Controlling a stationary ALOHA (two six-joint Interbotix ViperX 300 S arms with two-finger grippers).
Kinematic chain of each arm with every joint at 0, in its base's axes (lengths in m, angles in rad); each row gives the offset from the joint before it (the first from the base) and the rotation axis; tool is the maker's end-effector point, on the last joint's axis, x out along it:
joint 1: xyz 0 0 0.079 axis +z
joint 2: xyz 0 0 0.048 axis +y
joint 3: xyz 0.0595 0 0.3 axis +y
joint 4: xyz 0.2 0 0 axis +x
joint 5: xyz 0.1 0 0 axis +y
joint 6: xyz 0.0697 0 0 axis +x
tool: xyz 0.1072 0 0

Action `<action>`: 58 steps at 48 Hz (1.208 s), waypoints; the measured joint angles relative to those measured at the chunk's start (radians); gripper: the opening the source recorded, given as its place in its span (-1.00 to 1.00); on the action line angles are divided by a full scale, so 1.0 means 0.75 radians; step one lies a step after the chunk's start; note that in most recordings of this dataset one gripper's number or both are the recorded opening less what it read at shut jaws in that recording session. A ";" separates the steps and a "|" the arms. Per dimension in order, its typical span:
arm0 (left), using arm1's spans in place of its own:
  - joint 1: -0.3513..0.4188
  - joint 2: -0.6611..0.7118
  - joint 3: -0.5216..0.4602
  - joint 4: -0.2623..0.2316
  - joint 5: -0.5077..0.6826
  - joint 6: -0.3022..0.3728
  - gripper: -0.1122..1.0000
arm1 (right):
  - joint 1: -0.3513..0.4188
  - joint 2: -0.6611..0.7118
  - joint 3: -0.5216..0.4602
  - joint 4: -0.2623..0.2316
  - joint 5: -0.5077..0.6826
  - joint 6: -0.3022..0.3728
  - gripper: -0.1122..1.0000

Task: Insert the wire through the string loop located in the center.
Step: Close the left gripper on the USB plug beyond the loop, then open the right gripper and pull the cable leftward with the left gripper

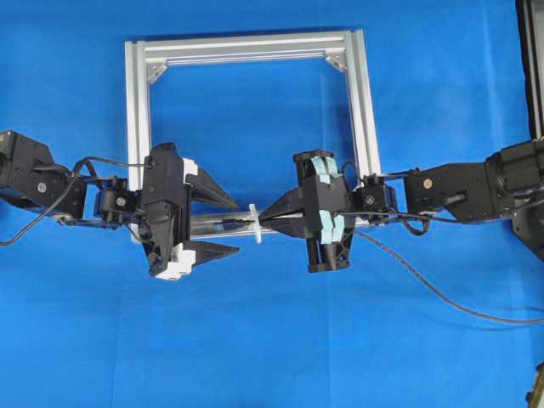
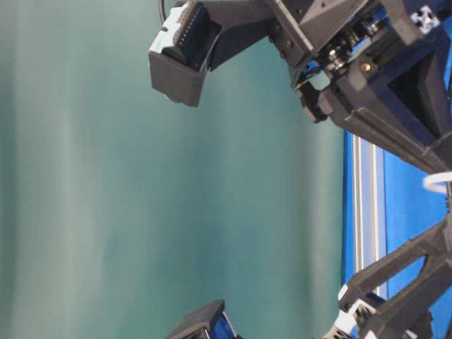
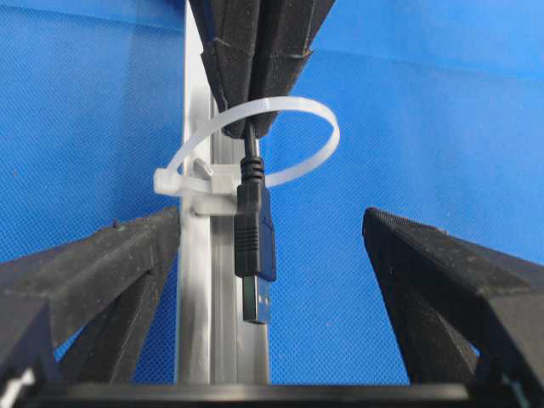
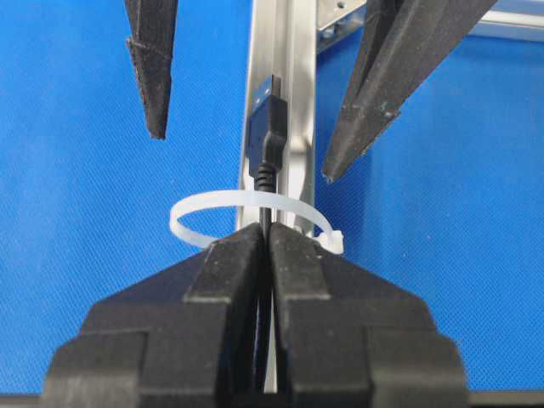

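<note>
The wire's black plug with a metal tip (image 3: 253, 246) hangs past the white string loop (image 3: 255, 140), and its cable runs through the loop. My right gripper (image 4: 268, 240) is shut on the wire's cable just behind the loop (image 4: 246, 204), with the plug (image 4: 268, 127) on the far side. My left gripper (image 3: 272, 263) is open, a finger on either side of the plug and not touching it. In the overhead view the left gripper (image 1: 237, 227) faces the right gripper (image 1: 263, 219) across the loop (image 1: 255, 223).
The loop is tied to the front rail of a square silver aluminium frame (image 1: 365, 110) lying on the blue cloth. The wire's slack trails off to the right over the cloth. A dark fixture stands at the right edge (image 1: 531, 51).
</note>
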 measured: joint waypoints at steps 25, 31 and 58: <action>0.000 0.000 0.000 0.000 0.000 0.000 0.84 | -0.002 0.000 0.000 0.000 0.000 0.000 -0.84; 0.000 0.000 0.000 0.000 0.000 0.000 0.84 | -0.002 0.000 0.000 0.000 0.000 0.000 -0.84; 0.000 0.000 -0.002 -0.002 0.008 -0.022 0.50 | -0.002 0.000 0.002 0.000 0.000 0.000 -0.84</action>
